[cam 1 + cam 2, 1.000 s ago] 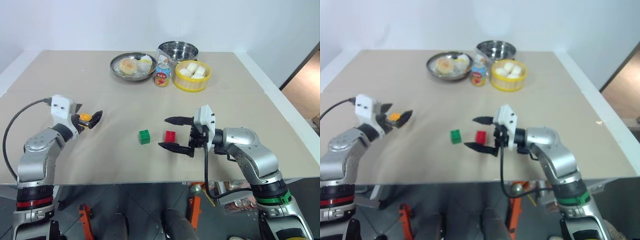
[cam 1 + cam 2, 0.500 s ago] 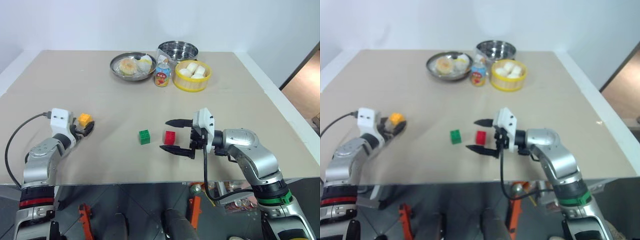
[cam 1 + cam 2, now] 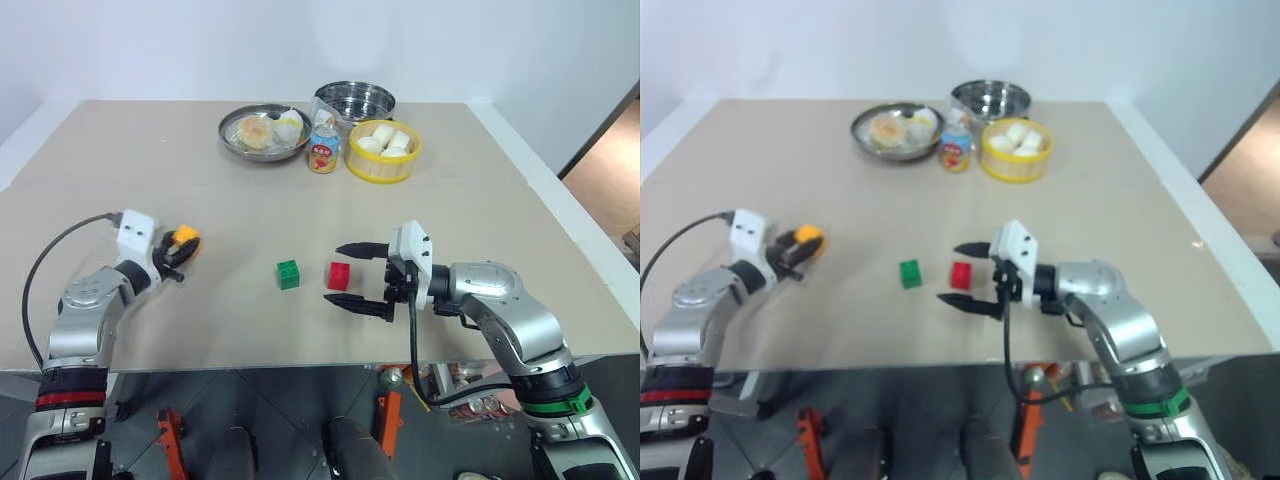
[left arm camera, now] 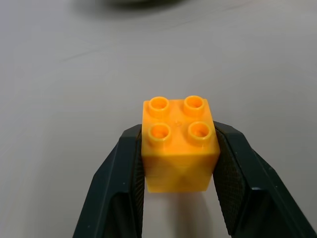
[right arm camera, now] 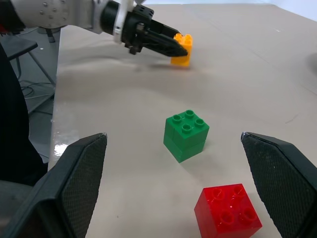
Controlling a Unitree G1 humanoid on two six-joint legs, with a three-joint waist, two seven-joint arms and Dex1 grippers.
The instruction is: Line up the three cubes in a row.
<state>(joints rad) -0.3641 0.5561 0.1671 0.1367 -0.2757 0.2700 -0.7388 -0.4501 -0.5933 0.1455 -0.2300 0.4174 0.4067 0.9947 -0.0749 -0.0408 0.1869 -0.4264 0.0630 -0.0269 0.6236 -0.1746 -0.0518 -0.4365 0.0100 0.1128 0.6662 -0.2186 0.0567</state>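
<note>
An orange-yellow cube [image 4: 178, 144] is just off the tan table at the left, and my left gripper [image 3: 182, 246] is shut on it, one finger against each side. Near the table's middle the green cube [image 3: 289, 273] stands by itself. Just to its right is the red cube [image 3: 340, 275]. My right gripper [image 3: 333, 273] points left toward them and is wide open. The red cube lies between its spread fingers [image 5: 81, 178] without touching either one. The right wrist view also has the green cube [image 5: 186, 134] and, farther off, the left gripper on the orange cube [image 5: 182, 49].
At the table's far edge are a steel plate [image 3: 240, 140] holding a bun, a steel bowl [image 3: 356, 100], a yellow bowl [image 3: 384, 168] of white buns and a small bottle [image 3: 323, 150]. Bare tabletop lies between the orange cube and the green one.
My left gripper, open around the orange cube a second ago, dropped a little, shifted right and shut on it. The right gripper stayed open in place.
</note>
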